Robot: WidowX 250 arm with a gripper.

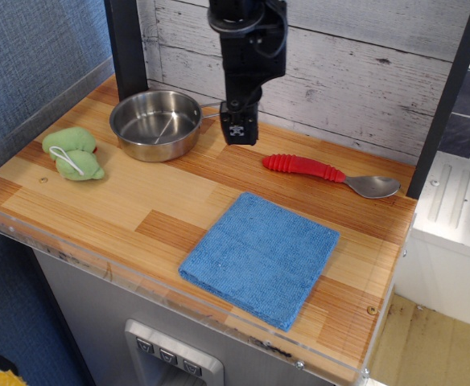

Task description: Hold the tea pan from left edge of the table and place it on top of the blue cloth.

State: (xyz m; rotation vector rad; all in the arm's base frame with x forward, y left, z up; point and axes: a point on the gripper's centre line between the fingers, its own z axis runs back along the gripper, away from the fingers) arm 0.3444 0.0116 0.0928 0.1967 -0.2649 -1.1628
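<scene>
The tea pan (155,122) is a small shiny steel saucepan at the back left of the striped wooden table (130,201). Its wire handle (209,115) points right and is mostly hidden behind my black gripper (238,133). The gripper hangs down over the handle, just right of the pan's rim. I cannot tell whether its fingers are open or shut, or whether it touches the handle. The blue cloth (261,256) lies flat and bare at the front right of the table, well apart from the pan.
A green plush toy (74,153) lies left of the pan. A red-handled metal spoon (331,174) lies right of the gripper. A black post (126,44) stands behind the pan against the white plank wall. A clear acrylic rim (162,293) edges the table front.
</scene>
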